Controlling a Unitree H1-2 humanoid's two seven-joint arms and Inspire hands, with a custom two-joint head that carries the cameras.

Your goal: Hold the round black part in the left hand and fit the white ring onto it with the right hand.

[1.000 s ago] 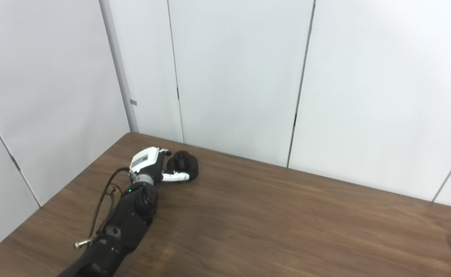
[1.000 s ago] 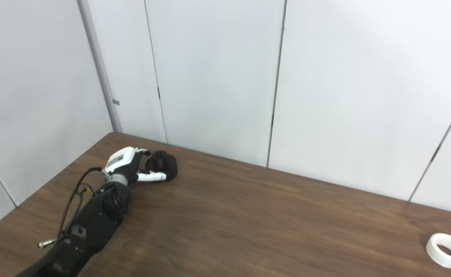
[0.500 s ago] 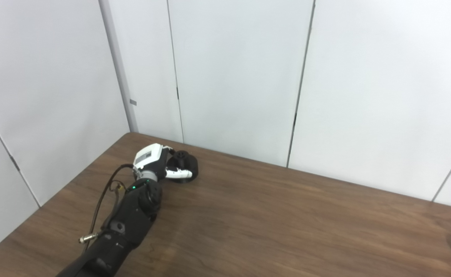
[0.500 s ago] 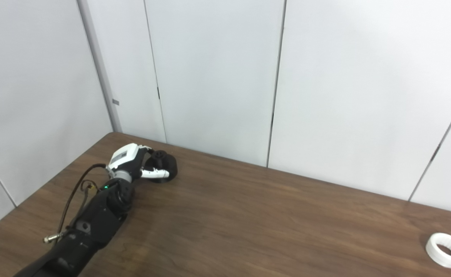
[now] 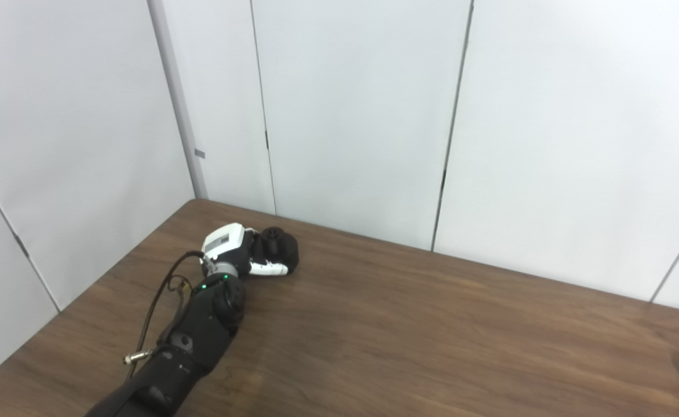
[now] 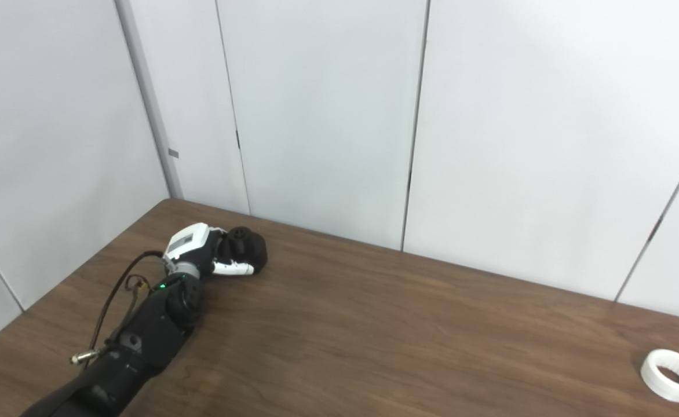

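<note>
Round black part (image 5: 277, 250): located near the far left corner of the desk (image 5: 409, 336); it appears to rest on the surface, though contact is hard to confirm at this size.
White ring (image 6: 672, 375): lies flat near the near right corner of the desk, well apart from the round black part; nothing touches it.
Left hand (image 5: 240, 255): placed against the left side of the round black part, thumb lying across the near side. Fingers on the far side are hidden; whether the grasp is fully closed cannot be told.
Right hand: not in view in either head camera.
Step in hand: judged to be the first step, securing the round black part in the left hand. Fitting has not begun.
Next move, left: confirm a firm hold around the body, then lift and bring the part toward the middle of the desk, with the mating end kept free of the fingers.
Next move, right: reach to the near right corner and pick up the white ring by its rim, leaving the bore unobstructed.
Caution: a loose grasp may let the round part roll or tilt during lifting.
</note>
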